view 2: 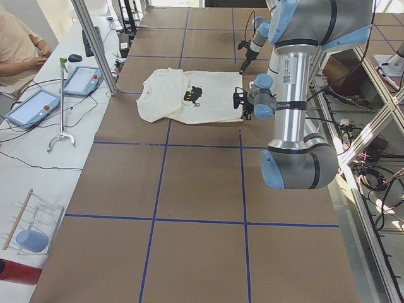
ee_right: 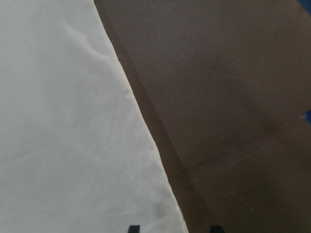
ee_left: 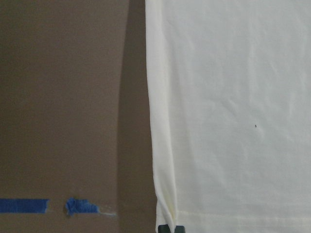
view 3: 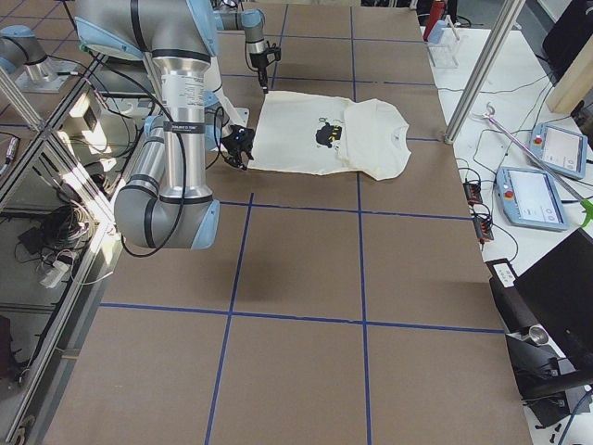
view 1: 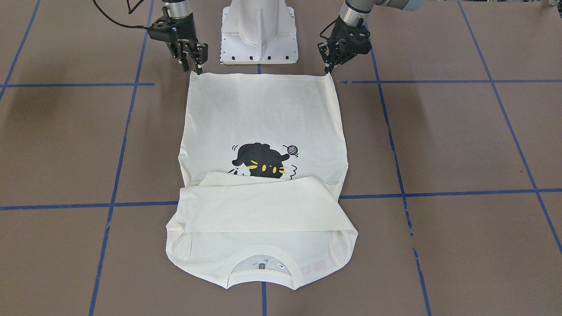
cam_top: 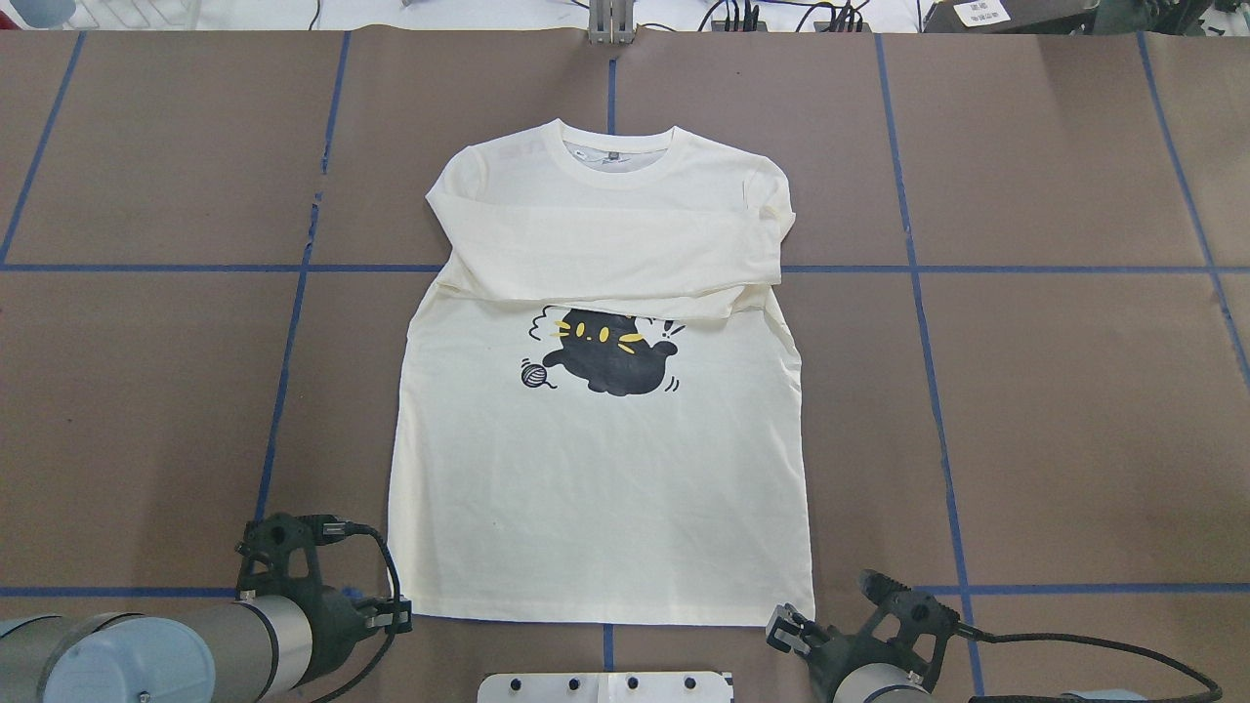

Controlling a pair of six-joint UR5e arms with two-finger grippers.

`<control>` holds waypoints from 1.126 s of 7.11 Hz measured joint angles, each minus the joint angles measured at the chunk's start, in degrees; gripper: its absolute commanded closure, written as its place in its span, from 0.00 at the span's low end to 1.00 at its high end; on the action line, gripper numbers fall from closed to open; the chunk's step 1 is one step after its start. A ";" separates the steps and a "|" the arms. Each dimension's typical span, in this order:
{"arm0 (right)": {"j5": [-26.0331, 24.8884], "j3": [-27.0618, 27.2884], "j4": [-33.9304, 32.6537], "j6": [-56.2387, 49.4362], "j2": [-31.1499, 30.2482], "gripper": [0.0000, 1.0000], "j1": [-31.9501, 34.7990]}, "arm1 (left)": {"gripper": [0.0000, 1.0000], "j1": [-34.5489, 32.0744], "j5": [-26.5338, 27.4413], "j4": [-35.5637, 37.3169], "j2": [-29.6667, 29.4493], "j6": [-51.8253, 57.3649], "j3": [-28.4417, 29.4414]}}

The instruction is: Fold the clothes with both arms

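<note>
The shirt (cam_top: pixel 596 488) lies flat and front up in the middle of the brown worktop (cam_top: pixel 1074 391), its collar (cam_top: pixel 613 151) on the far side from the robot and its hem toward the white pedestal (view 1: pixel 259 30). Both sleeves (cam_top: pixel 605 249) are folded across the chest in a band that covers the top edge of the black cat print (cam_top: pixel 610 356) and anything printed above it. Faint reddish marks (view 1: pixel 311 267) show through the cloth by the collar, too pale to read. The left pincer (view 1: pixel 327 70) sits at one hem corner. In its wrist view only the very ends of its fingertips (ee_left: pixel 165 229) show at the bottom edge, drawn almost together right on that corner, so it appears closed on the cloth, though the pinch itself is cut off. The right pincer (view 1: pixel 193 68) is at the other hem corner. Its fingertips (ee_right: pixel 133 229) are set wide apart, one over the cloth and one over bare worktop, holding nothing. From overhead the left arm (cam_top: pixel 146 654) and right arm (cam_top: pixel 869 683) are mostly cut off by the frame's lower edge.
</note>
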 measured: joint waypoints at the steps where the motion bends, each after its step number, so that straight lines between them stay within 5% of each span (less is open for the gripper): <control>1: -0.14 -0.09 0.00 -0.02 0.15 0.96 0.03 | 1.00 0.00 -0.02 0.00 0.00 0.00 0.00; 6: -0.38 -0.07 -0.22 -0.35 -0.31 1.00 0.53 | 1.00 0.01 0.00 -0.07 -0.07 0.02 -0.35; 8: 0.77 6.39 -6.14 -0.86 -0.55 1.00 1.79 | 1.00 -1.01 -3.23 1.89 0.00 0.19 -4.62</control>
